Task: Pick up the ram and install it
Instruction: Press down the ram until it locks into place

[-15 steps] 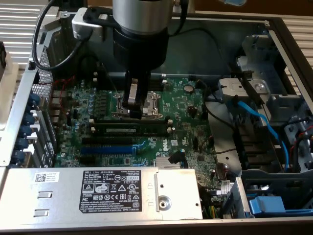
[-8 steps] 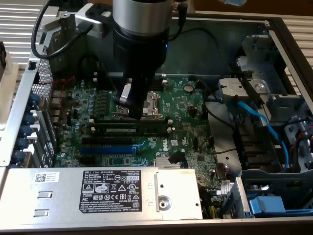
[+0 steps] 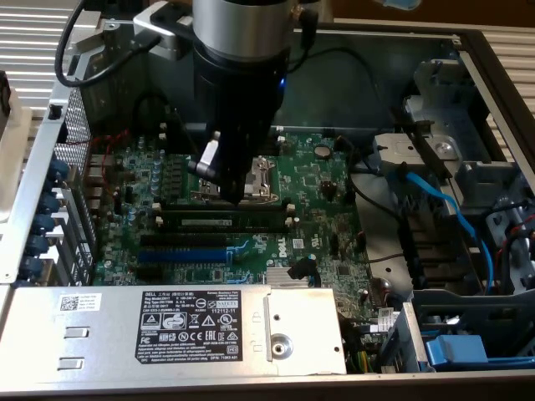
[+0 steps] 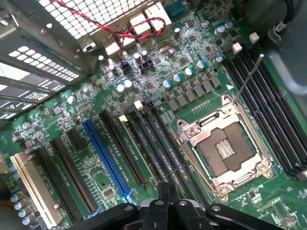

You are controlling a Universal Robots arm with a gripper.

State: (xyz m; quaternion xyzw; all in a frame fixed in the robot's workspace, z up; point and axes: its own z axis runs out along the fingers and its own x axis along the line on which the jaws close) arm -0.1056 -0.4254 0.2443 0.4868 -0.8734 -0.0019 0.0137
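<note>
We see the arm reaching down into an open computer case (image 3: 32,180), with its gripper (image 3: 242,192) hanging low over the green board (image 3: 330,196). In the exterior view, the gripper's tip sits over the square metal processor socket (image 3: 266,174), just beside the row of long black memory slots.

The ram (image 3: 226,222) lies along one of those slots, a long thin stick with a small pale label, running between the white end clips. It sits just beyond the gripper's tip, toward the near edge of the case. We see no contact between the two. We cannot tell whether the stick is pressed fully home in its slot.

In the wrist view, the black body of the gripper (image 4: 167,194) stands above the long slots, between the blue slot (image 4: 108,160) and the open socket (image 4: 225,151) with its thin metal lever raised. The gripper is clenched, with nothing in it.

In the exterior view, the blue slot (image 3: 184,253) runs parallel to the ram, nearer to the grey metal box (image 3: 100,322) with a black label. A blue cable (image 3: 447,209) curves through the bay at the exterior view's right. A red wire (image 4: 120,31) loops across the vented wall of the case.
</note>
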